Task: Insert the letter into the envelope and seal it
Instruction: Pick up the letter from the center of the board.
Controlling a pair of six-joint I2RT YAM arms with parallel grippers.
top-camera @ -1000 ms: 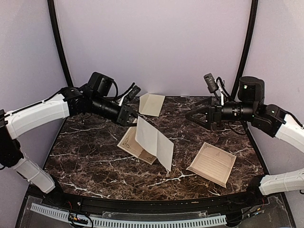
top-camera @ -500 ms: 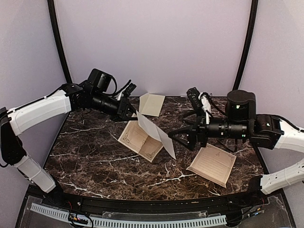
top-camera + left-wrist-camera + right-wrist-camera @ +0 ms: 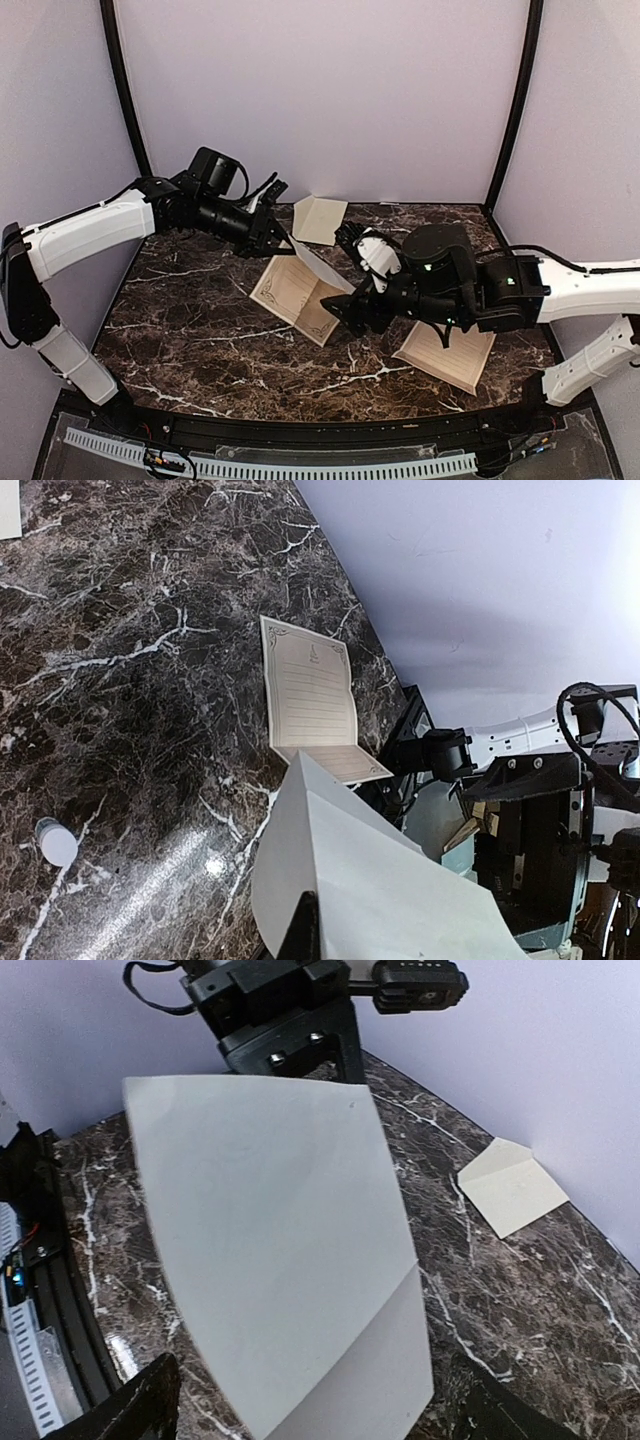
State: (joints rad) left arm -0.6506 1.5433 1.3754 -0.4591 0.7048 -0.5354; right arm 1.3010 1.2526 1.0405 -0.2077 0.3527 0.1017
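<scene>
Left gripper [image 3: 274, 240] clamped on letter [image 3: 318, 266] edge, holding it raised above tabletop [image 3: 200, 330], likely for regrasp; right gripper [image 3: 335, 312] wide open at free end.

Dark brown marble-patterned table [image 3: 200, 330] with white veins, two papers laid on it, a third held above it.
A tan printed sheet with a thin dark border [image 3: 288, 292] is seen near the middle, partly hidden from above. A second tan bordered sheet [image 3: 452, 358], creased across, is placed toward the right front, well apart from the first. A plain pale cream envelope with a triangular flap [image 3: 320, 220] is set at the far edge, near the back wall.
</scene>
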